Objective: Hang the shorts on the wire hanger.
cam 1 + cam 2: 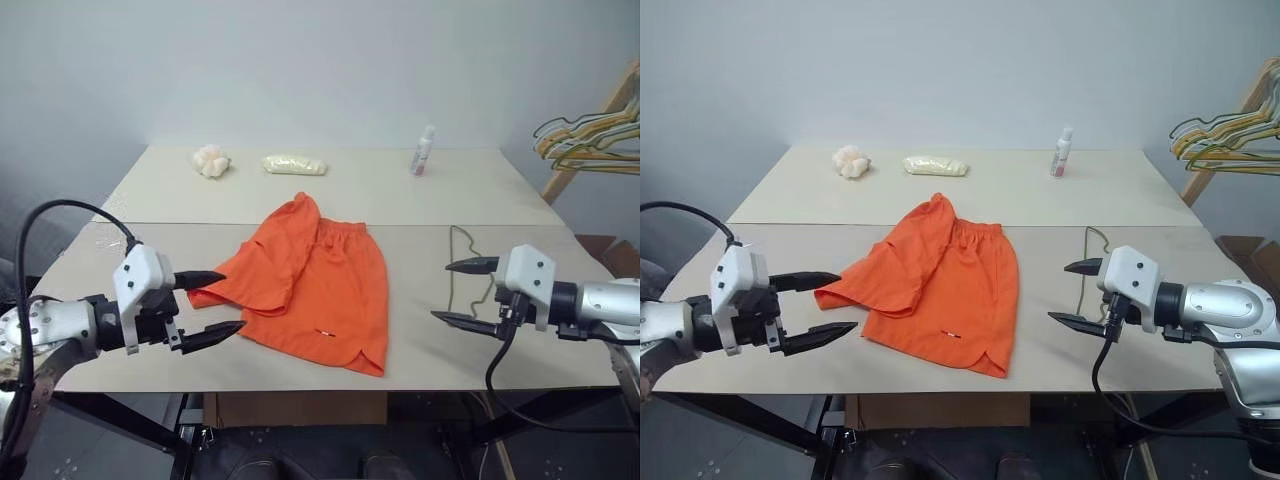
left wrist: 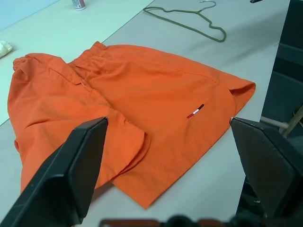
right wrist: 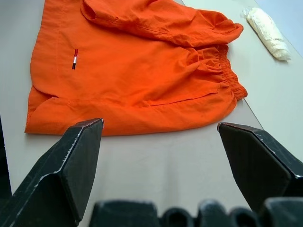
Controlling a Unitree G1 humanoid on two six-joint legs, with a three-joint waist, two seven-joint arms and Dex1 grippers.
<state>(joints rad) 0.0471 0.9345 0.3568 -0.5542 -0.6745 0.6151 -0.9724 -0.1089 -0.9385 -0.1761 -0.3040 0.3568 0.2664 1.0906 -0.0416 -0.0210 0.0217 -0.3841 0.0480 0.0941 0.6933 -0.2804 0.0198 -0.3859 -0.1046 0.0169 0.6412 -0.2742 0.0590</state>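
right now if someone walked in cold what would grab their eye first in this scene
The bright orange shorts lie crumpled in the middle of the beige table, one leg folded over. The left gripper and the right gripper hang open on either side of them, holding nothing. The thin wire hanger lies flat by the right gripper, and a bunch of coloured hangers hangs off to the far right.

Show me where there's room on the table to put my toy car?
Bare room: between the shorts and the wire hanger, or behind the shorts, before the white bag and spray bottle. The front corners are crowded by the open left hand and right hand.
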